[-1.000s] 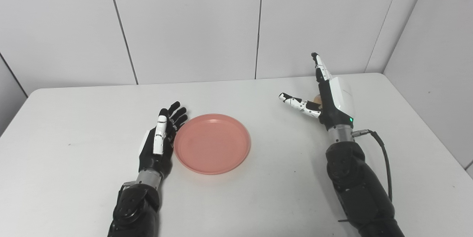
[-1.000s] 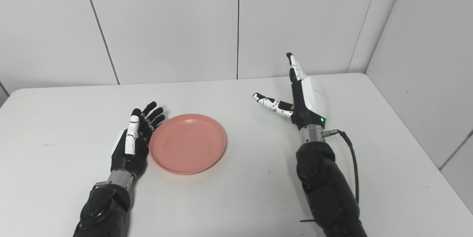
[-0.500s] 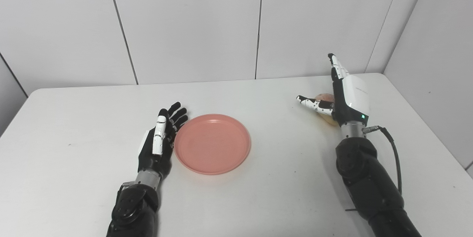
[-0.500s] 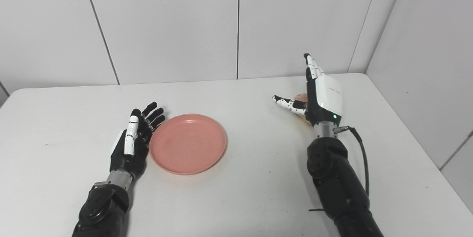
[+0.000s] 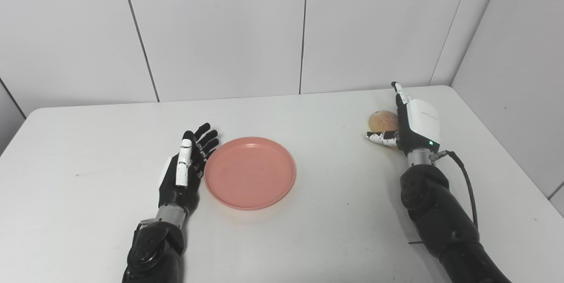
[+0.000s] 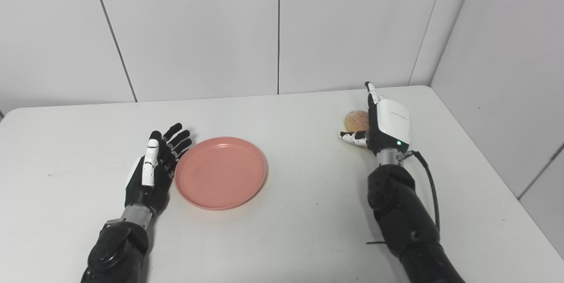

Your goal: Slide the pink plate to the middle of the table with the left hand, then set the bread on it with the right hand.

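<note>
Right hand (image 5: pixel 416 126) at bread (image 5: pixel 382 121), fingers apart, not clamped.
Left hand (image 5: pixel 185 170) open, pink plate (image 5: pixel 250 173) just beside its palm.

You have a white table (image 5: pixel 335 230), rounded far corners, its far edge and right edge set close to pale panelled walls. A pink plate (image 5: pixel 250 173) lies flat near the table's middle, a little toward the left edge. A round bread (image 5: pixel 382 120) sits near the right edge, toward the far right corner, well apart from the plate. A few small dark specks mark the tabletop here and there.
</note>
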Available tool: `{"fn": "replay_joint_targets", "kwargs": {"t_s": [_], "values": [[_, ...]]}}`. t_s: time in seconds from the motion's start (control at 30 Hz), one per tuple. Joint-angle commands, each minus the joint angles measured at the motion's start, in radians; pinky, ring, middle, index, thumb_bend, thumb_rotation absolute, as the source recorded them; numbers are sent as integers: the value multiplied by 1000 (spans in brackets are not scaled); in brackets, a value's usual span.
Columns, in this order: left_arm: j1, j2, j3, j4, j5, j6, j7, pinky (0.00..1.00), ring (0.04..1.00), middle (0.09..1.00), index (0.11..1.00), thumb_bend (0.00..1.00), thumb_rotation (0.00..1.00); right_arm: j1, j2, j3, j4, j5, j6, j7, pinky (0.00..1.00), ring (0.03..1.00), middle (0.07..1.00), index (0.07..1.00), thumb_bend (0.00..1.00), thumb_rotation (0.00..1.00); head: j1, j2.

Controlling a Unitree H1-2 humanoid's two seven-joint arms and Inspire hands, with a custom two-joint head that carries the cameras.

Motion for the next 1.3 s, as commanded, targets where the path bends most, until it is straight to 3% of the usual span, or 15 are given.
{"fn": "replay_joint_targets", "kwargs": {"t_s": [0.0, 0.1, 0.23, 0.27, 0.33, 0.67, 1.0, 1.27], "values": [[-4, 1, -1, -8, -7, 11, -2, 897, 894, 873, 847, 454, 1000, -55, -25, -3, -16, 10, 2, -14, 759, 825, 864, 887, 615, 105, 2, 1], [-5, 0, 0, -10, -5, 16, 3, 893, 890, 871, 846, 453, 1000, -55, -28, 0, -3, 26, -15, -19, 664, 766, 818, 837, 585, 18, 2, 0], [-4, 0, 0, -9, -5, 11, -1, 898, 892, 873, 849, 452, 1000, -53, -28, -1, 15, 49, -42, -36, 585, 696, 767, 795, 554, 1, 3, 0], [-3, 0, 1, -10, -7, 9, -3, 901, 894, 874, 849, 448, 1000, -52, -27, -3, 18, 56, -46, -41, 426, 525, 604, 778, 546, 0, 3, 0], [-3, 0, 2, -10, -11, 10, -6, 904, 896, 876, 849, 447, 1000, -53, -24, -7, 25, 69, -49, -50, 328, 414, 518, 767, 541, 0, 3, 1], [-3, -4, 3, -16, -5, 16, 4, 893, 891, 873, 847, 459, 1000, -46, -19, -12, 9, 118, -33, -56, 411, 533, 493, 692, 534, 0, 8, 2], [0, -14, 8, -26, -6, 17, 11, 892, 884, 864, 832, 434, 1000, -41, -17, -16, -3, 135, -47, -78, 379, 475, 489, 661, 538, 0, 11, 3], [-1, -7, 0, -33, -5, 40, 4, 906, 897, 877, 848, 451, 1000, -42, -17, -4, -10, 121, -117, -176, 335, 424, 484, 610, 540, 0, 13, 5]]}}
